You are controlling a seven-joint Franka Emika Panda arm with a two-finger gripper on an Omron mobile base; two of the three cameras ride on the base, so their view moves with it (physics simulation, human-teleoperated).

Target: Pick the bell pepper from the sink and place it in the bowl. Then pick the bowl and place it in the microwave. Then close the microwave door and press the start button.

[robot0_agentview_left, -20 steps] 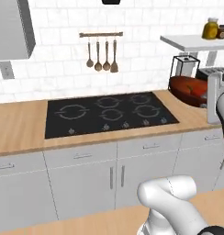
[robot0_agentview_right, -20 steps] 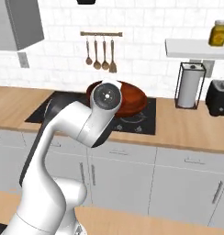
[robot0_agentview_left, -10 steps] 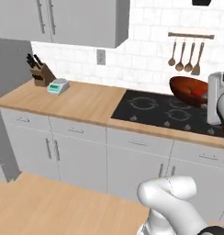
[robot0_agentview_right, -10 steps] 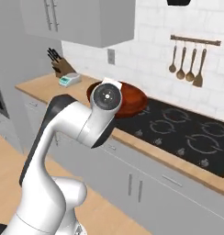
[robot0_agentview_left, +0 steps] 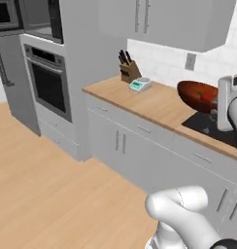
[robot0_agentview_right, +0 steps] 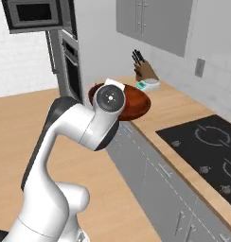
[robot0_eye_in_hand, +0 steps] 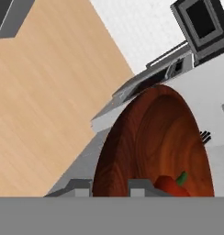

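Hand view shows the tool (robot0_eye_in_hand: 111,189) clamped on the near rim of the bowl (robot0_eye_in_hand: 155,142), its tips just rising at the bottom edge, and the bell pepper (robot0_eye_in_hand: 171,186) lies inside the bowl close to them, green stem up. So the first step is done and the carry is under way. In the right base view the bowl (robot0_agentview_right: 134,101) rides in the air behind the wrist, level with the edge of the bench (robot0_agentview_right: 183,111); from the left it hangs over the bench beside the cooktop (robot0_agentview_left: 212,127). What has changed in the last second is the whole scene: both base views earlier faced the cooktop square on with the hanging utensils behind it, and now they have swung left past the knife block (robot0_agentview_left: 128,70) and small scale (robot0_agentview_left: 140,84) to take in the tall oven (robot0_agentview_left: 50,80) and, above it at the far end, the microwave (robot0_agentview_right: 34,14). That reads as the base turning, not the things moving. My judgement: the robot is heading for the microwave, which is well apart from the bowl, so more driving and a lift are needed
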